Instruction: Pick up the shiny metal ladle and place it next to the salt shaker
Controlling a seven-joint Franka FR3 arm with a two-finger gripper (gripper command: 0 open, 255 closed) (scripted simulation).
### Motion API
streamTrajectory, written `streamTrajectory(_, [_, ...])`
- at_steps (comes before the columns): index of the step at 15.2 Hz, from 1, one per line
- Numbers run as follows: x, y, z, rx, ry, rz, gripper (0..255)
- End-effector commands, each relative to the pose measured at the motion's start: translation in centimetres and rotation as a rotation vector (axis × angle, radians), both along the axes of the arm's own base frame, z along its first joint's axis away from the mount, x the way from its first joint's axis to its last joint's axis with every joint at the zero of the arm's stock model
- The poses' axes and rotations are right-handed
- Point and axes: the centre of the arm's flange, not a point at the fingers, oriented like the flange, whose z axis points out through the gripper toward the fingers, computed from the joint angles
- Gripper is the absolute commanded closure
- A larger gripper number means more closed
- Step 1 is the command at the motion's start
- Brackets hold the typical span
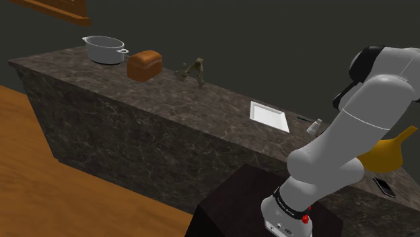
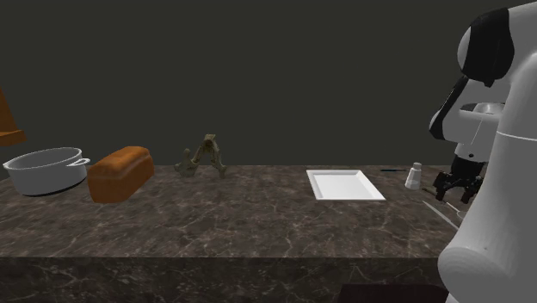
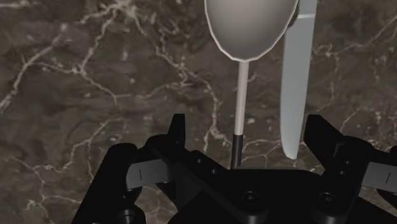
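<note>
The ladle (image 3: 250, 28) lies flat on the dark marble counter (image 3: 89, 95); it has a pale rounded bowl and a thin straight handle with a dark end. My gripper (image 3: 248, 127) hangs just above it, open. The handle runs between the two black fingers (image 3: 178, 127) and touches neither. In the second exterior view the gripper (image 2: 456, 186) is low over the counter's right end, just right of the small white salt shaker (image 2: 414, 176). The salt shaker (image 1: 315, 125) stands beside a white plate in the shoulder view, where the arm hides the gripper.
A pale knife (image 3: 296, 83) lies alongside the ladle. A white rectangular plate (image 2: 344, 184) sits left of the shaker. Further left stand a small wooden stand (image 2: 203, 158), a bread loaf (image 2: 120, 173) and a grey pot (image 2: 45, 170). A yellow funnel shape (image 1: 388, 152) and a phone (image 1: 382, 185) lie behind the arm.
</note>
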Motion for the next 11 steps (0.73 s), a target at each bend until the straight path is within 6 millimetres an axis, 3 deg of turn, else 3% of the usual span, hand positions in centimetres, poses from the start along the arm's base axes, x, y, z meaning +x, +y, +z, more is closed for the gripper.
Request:
streamTrajectory(1, [-0.2,0.0,2.0,0.001,0.0,0.0,0])
streamTrajectory(3, [-0.4,-0.2,4.3,0.001,0.0,0.0,0])
streamTrajectory(11, [-0.4,-0.2,4.3,0.0,0.0,0.0,0])
